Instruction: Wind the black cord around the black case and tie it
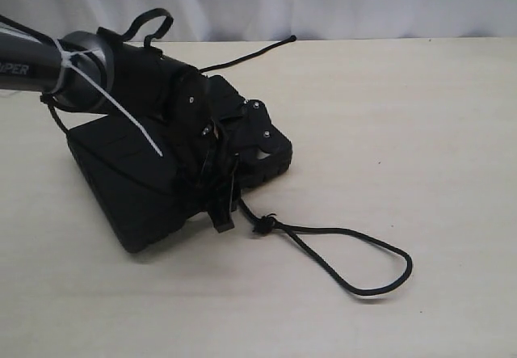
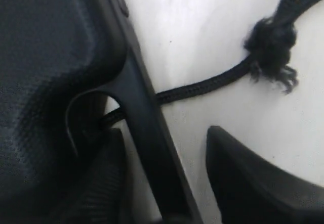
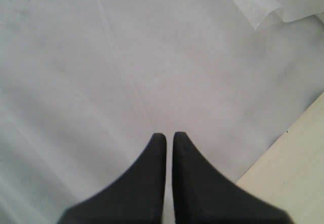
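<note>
The cord (image 1: 347,230) lies in a slack loop nearest, its knot (image 1: 262,224) just beside the case (image 1: 113,172). My left gripper (image 1: 222,216) hangs there, fingers (image 2: 253,183) spread astride the case's rim, about to grip it. The cord's tail trails behind. My right gripper (image 3: 166,143) is closed on nothing, parked aside.
</note>
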Controlling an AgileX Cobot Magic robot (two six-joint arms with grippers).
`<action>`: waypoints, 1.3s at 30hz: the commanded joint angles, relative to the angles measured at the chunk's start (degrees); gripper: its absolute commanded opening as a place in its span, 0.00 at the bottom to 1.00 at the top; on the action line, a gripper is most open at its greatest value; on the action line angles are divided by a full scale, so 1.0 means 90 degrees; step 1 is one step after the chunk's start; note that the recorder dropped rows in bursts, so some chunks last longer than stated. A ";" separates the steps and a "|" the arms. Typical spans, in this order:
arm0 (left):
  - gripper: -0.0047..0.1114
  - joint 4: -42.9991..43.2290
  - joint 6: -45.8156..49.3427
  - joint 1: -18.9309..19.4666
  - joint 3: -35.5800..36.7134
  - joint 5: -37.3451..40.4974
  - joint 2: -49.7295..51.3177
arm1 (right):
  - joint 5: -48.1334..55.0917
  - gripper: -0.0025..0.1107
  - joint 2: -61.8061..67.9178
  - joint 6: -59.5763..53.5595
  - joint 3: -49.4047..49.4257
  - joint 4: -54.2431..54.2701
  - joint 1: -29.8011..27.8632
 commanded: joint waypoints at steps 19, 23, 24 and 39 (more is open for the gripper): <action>0.04 0.0120 -0.0940 -0.0013 -0.0029 0.0354 -0.1515 | 0.0462 0.06 -0.0031 -0.0022 0.0010 -0.0042 -0.0003; 0.04 0.0120 -0.0862 -0.0013 -0.0029 0.0301 -0.1869 | 0.1228 0.06 -0.0031 -0.0045 -0.0490 -0.0042 -0.0003; 0.04 0.0120 -0.0862 -0.0013 -0.0029 0.0301 -0.1952 | 0.1380 0.06 -0.0031 -0.0182 -0.0681 -0.0042 -0.0003; 0.04 0.0510 -0.0819 -0.0013 -0.0029 0.0301 -0.2124 | 0.4115 0.31 0.3182 -0.6332 -0.3070 0.3587 -0.0003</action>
